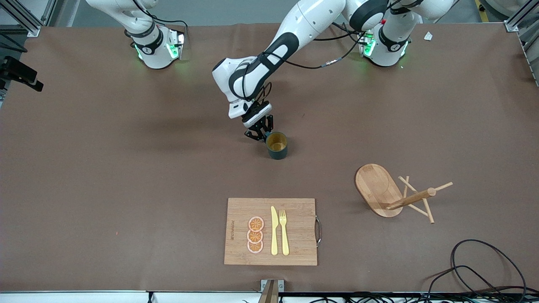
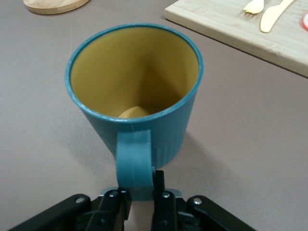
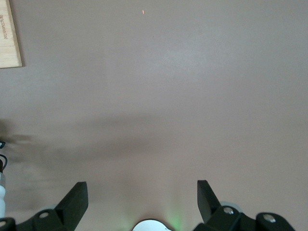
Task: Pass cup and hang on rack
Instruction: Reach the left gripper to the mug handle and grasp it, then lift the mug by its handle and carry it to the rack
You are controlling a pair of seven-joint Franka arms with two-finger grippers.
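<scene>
Nearest the front camera lies a bamboo cutting board (image 1: 271, 231) carrying a yellow knife (image 1: 274, 230), a yellow fork (image 1: 284, 232) and three orange slices (image 1: 255, 235); it plays no part in the job.

The cup (image 1: 277, 145) stands upright on the brown table (image 1: 105, 168), about mid-table and farther from the front camera than the board. Its handle (image 2: 134, 163) points toward the left gripper (image 1: 257, 133), whose fingers (image 2: 160, 192) are closed narrowly on the handle's lower end, as the left wrist view shows. The cup's base appears to rest on the table, so the lift has not begun.

The rack (image 1: 393, 192) stands toward the left arm's end of the table, nearer the front camera than the cup, its post leaning in that view and its thin pegs splayed outward.

The right arm waits near its base; the right wrist view shows the right gripper (image 3: 142, 199), its fingers spread wide over bare table.

Judging from this, the step in hand is securing the cup by its handle. The next move likely calls for a steady lift without letting the cup swing on that small grip, then carrying it to the rack so the handle can slide over a peg.
</scene>
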